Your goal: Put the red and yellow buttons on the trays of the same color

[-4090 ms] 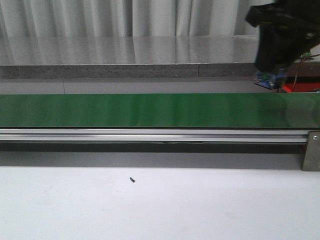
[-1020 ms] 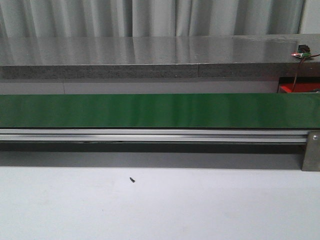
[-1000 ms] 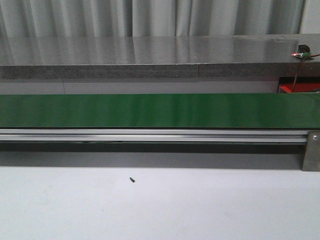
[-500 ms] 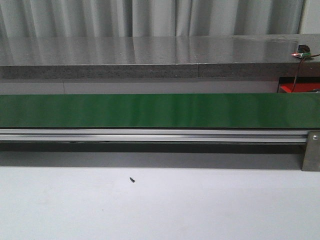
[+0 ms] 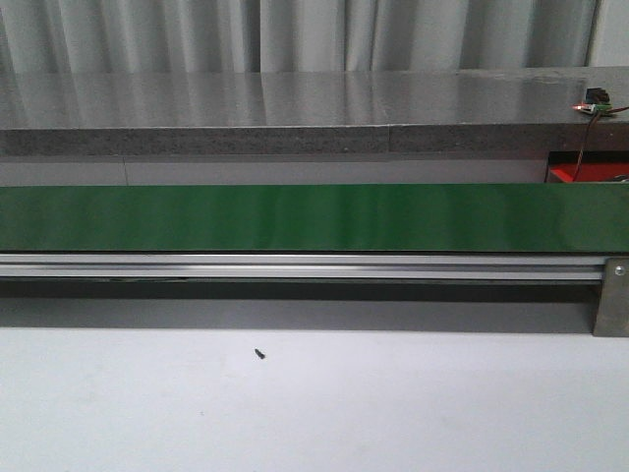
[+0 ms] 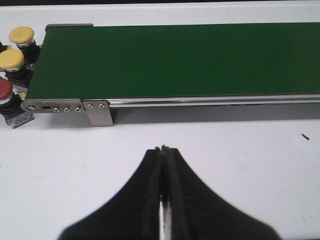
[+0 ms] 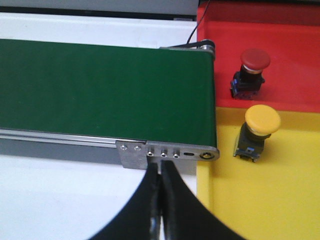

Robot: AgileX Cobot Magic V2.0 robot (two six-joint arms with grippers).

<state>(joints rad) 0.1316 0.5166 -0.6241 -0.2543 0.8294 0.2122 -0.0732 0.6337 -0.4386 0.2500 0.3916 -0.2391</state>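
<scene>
Grey pleated curtains behind, a white desk [image 5: 393, 413] in front, and a green conveyor belt [image 5: 295, 216] running straight across the middle of the front view, bare of any button along its visible length. Just a small dark speck [image 5: 259, 353] on the desk below the belt.

Left end effector [image 6: 163, 150], bottom centre of its wrist view: closed with nothing between the fingers, hovering over the desk just short of the belt's metal end bracket [image 6: 97, 111]. Parked there, probably, to reach the supply. At the upper left edge of that frame, beyond the belt end: two yellow buttons [image 6: 22, 35] [image 6: 11, 59] and one red button [image 6: 5, 90], clustered close together on the desk, not yet sorted.

Right end effector [image 7: 161, 172], bottom centre of its wrist view: likewise pinched shut and empty, poised beside the other belt end, likely waiting for the next arrival.

Trays at the right of that frame, edge to edge: red tray [image 7: 295, 45] in the upper right, holding one red mushroom button [image 7: 252, 67] upright; yellow tray [image 7: 280, 200] in the lower right, holding one yellow mushroom button [image 7: 257, 131] upright. Both matched by colour; three left to go, by the look of it.
</scene>
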